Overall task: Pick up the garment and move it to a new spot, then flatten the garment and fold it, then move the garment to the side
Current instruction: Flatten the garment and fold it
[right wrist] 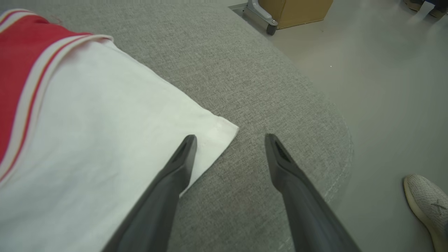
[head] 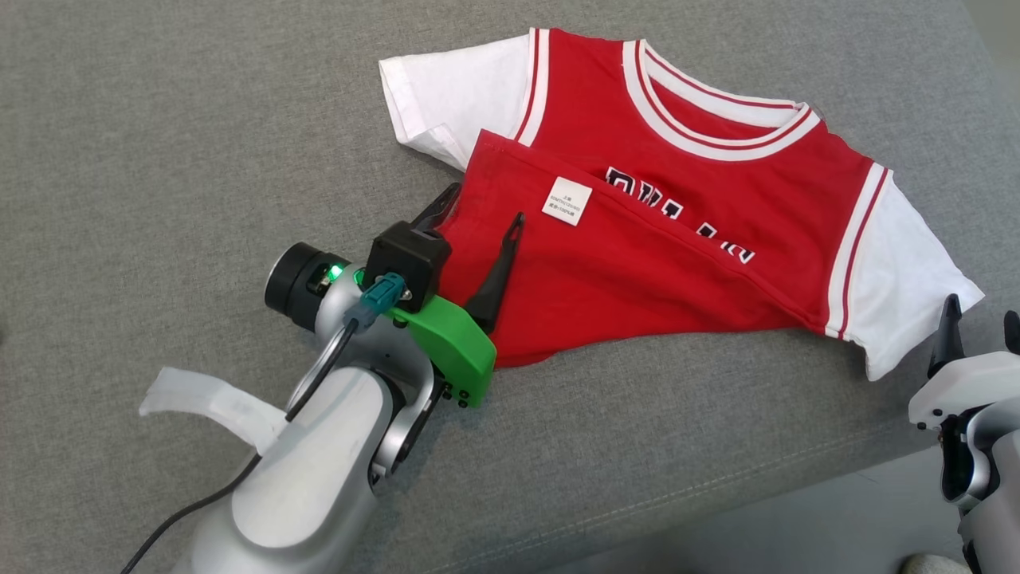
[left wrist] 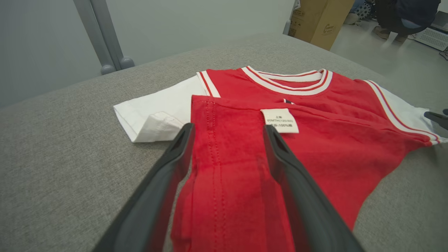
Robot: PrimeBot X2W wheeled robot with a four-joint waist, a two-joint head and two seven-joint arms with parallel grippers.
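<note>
Garment (head: 677,263) lies between left fingers (left wrist: 161,196) and beside right fingers (right wrist: 168,189).

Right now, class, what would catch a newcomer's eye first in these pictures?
The red shirt with white sleeves, lying on the grey cushion with its hem folded up so a white tag shows. The left gripper, open, straddles that fold's edge; the right gripper, open, sits by one sleeve's corner.

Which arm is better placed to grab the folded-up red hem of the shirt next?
Left. The left tool is open, its fingers straddling the folded red hem at its corner, one finger over the cloth. The right tool, also open, sits at the white sleeve corner, away from that fold.
</note>
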